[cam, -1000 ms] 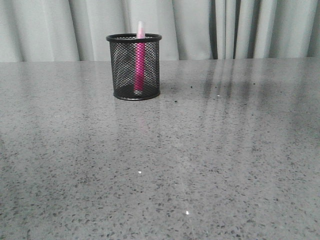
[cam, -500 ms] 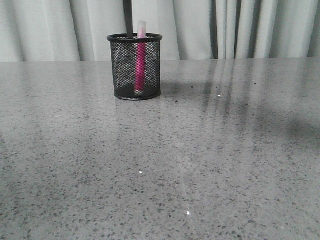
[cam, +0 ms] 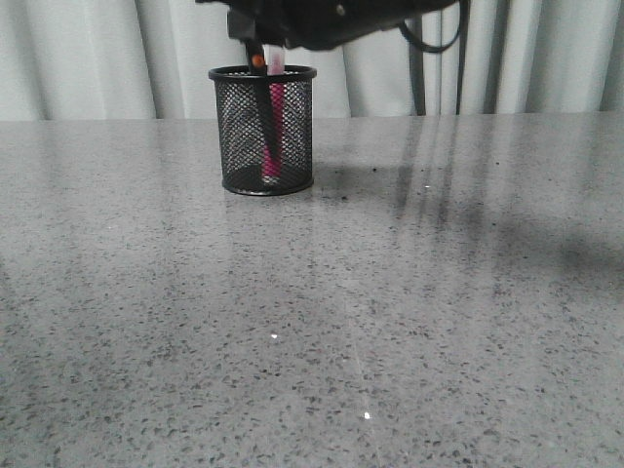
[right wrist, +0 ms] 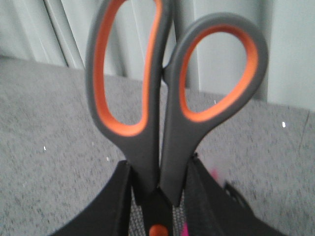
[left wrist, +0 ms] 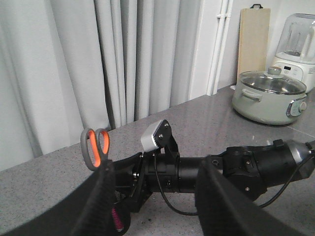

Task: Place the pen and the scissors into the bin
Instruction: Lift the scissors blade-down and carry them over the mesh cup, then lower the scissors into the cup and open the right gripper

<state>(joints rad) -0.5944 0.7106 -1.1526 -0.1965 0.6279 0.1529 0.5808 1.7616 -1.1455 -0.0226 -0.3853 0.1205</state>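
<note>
The black mesh bin stands at the table's far left-centre. The pink pen stands upright inside it, pale cap above the rim. My right gripper hangs over the bin, shut on the scissors; the dark blades reach down into the bin. In the right wrist view the grey and orange handles rise above the right gripper, with the orange pivot dot below. In the left wrist view my left gripper is open and empty, and faces the scissors handles and the pen.
Grey speckled table with curtains behind. The left wrist view shows the right arm stretched across, and on the far counter a pale green pot, a blender and a wooden board.
My right arm has come down into the front view from above with the scissors. The blades have gone from above the rim down into the bin, beside the pen.
</note>
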